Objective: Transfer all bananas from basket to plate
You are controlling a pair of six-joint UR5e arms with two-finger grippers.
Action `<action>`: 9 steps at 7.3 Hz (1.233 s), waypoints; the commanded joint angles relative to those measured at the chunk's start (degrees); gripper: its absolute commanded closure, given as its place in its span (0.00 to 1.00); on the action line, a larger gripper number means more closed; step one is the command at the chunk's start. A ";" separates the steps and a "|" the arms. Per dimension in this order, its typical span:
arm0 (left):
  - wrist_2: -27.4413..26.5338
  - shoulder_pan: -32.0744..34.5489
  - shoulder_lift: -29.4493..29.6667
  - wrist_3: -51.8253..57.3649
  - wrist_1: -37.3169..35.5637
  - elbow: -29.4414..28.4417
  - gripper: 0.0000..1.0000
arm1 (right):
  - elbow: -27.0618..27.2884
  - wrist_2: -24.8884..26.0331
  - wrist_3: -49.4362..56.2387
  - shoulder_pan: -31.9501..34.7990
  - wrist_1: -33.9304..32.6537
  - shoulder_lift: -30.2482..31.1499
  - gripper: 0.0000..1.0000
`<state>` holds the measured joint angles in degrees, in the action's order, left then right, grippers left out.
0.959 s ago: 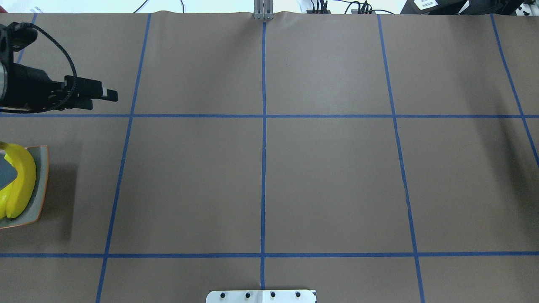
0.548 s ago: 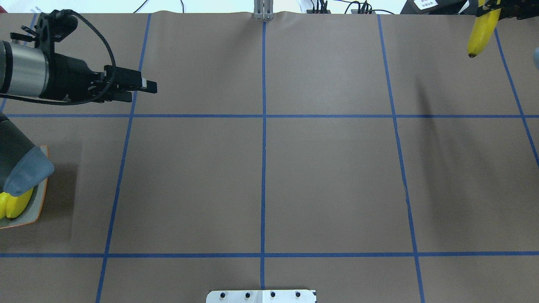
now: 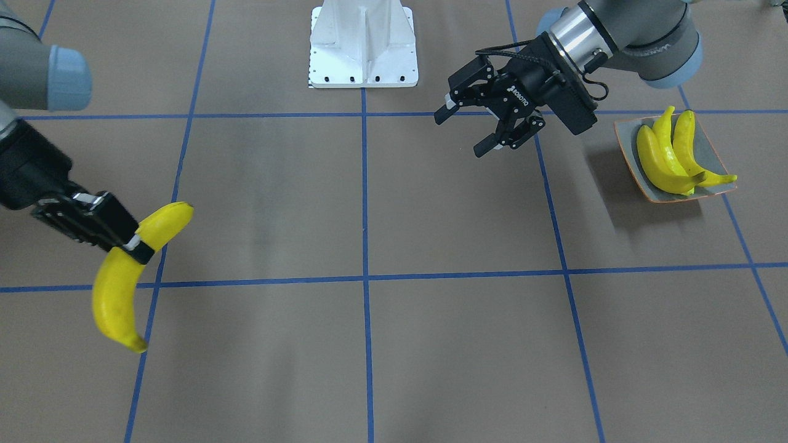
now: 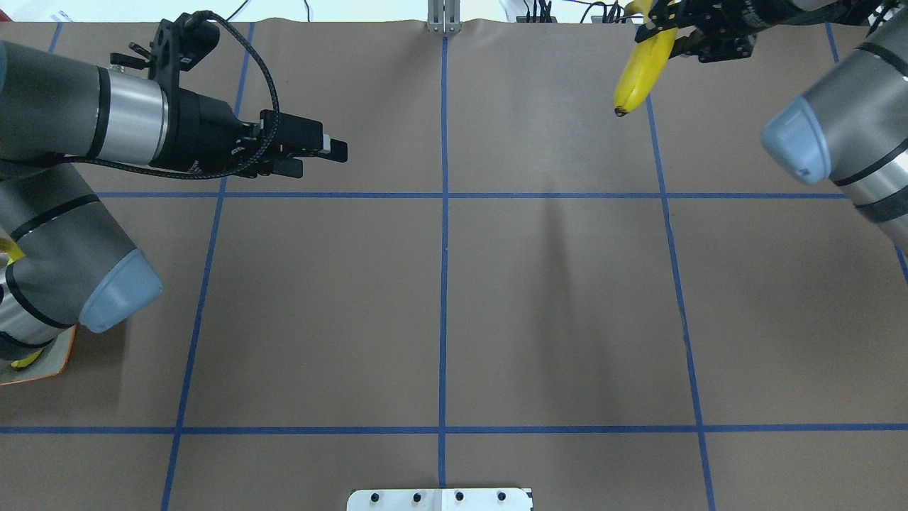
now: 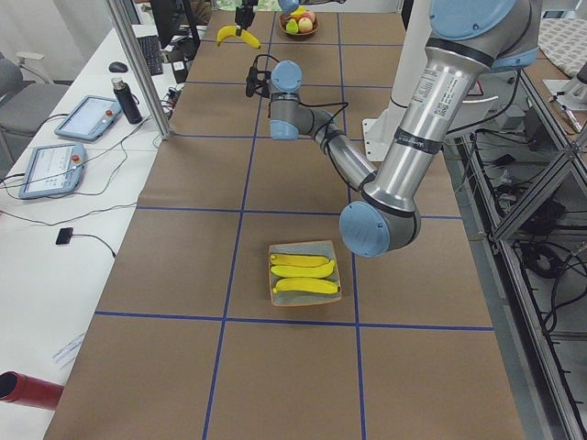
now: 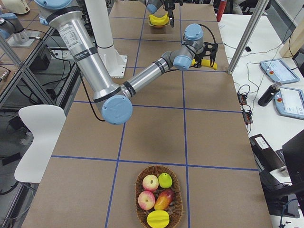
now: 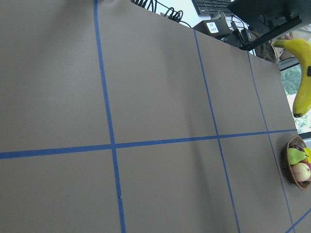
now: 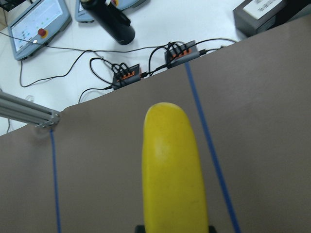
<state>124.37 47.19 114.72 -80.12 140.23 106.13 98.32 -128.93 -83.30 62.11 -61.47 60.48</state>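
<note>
Three yellow bananas (image 3: 668, 157) lie side by side on the small grey-green plate (image 3: 627, 136) at my left end of the table, also plain in the exterior left view as bananas (image 5: 303, 273). My right gripper (image 3: 132, 243) is shut on the middle of another banana (image 3: 117, 295), held hanging above the table; overhead that banana (image 4: 642, 67) is near the far edge, right of centre. My left gripper (image 3: 458, 134) is open and empty, in the air between the plate and the table's middle. The wicker basket (image 6: 179, 199) stands at my right end.
The basket holds apples, a green pear, a mango and a yellow fruit. In the overhead view my left arm's elbow (image 4: 106, 298) covers most of the plate (image 4: 50, 362). The white robot base (image 3: 363, 43) sits at the near edge. Tablets, a bottle and cables lie beyond the far edge.
My left arm has swung from the left edge toward the table's middle, its elbow now over the plate. My right arm has come in from the right, carrying the banana leftward.
</note>
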 commanded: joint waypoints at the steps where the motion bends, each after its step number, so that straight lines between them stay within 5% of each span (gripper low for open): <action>1: 0.08 -1.48 2.25 -0.83 0.05 0.22 0.00 | 2.14 4.45 -10.43 -8.02 0.65 -4.47 1.00; 4: 0.08 -5.78 3.67 -0.83 0.22 1.26 0.00 | 4.68 15.17 -21.88 -19.27 3.20 -8.71 1.00; 9: 0.08 -6.76 3.93 -0.66 1.28 1.54 0.01 | 8.38 18.80 -23.13 -25.27 3.20 -8.54 1.00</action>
<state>124.45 40.48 118.63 -80.84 141.32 107.66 106.32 -111.08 -106.43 38.09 -58.28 52.03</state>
